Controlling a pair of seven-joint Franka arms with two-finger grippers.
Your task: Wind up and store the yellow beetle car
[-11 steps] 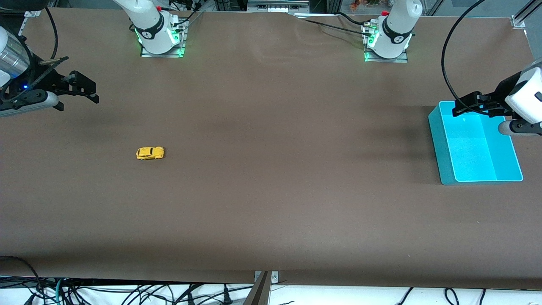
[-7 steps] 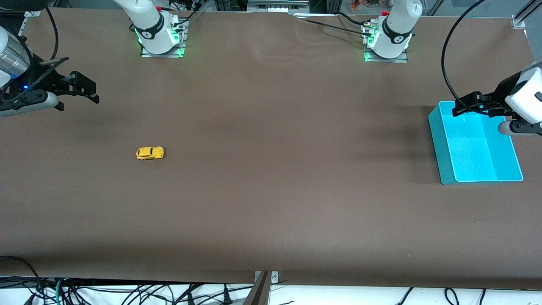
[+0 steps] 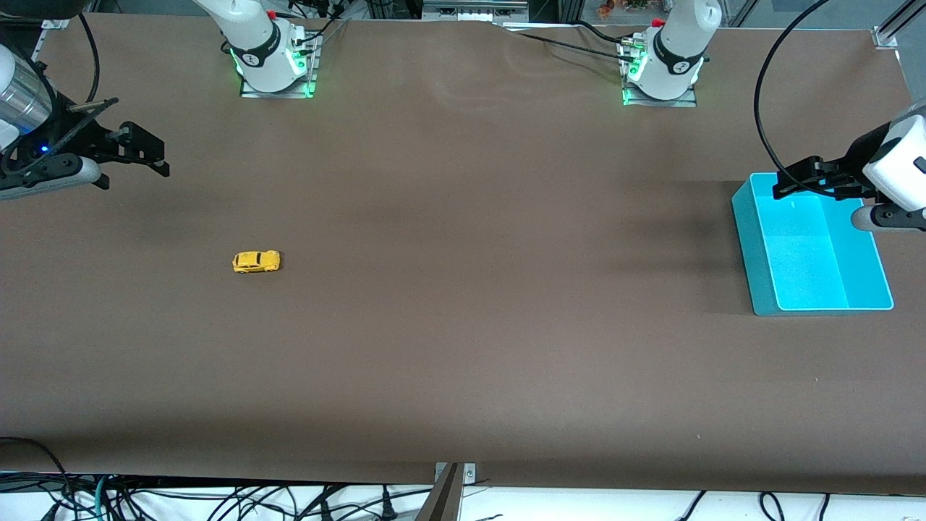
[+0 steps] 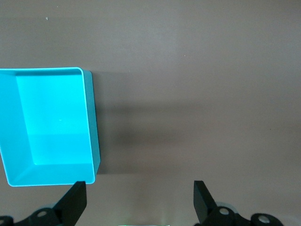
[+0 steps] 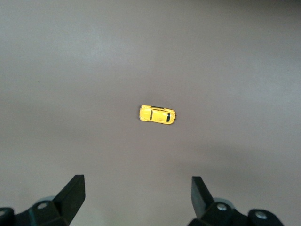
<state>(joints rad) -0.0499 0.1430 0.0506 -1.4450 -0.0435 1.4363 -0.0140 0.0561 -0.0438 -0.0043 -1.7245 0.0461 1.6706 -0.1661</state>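
The yellow beetle car rests on its wheels on the brown table, toward the right arm's end. My right gripper hovers open above the table near that end; nothing is between its fingers, and the car lies apart from it on the table. My left gripper hangs open and empty over the edge of the cyan bin at the left arm's end.
The cyan bin has nothing in it. Both arm bases stand along the table edge farthest from the front camera. Cables hang below the near edge.
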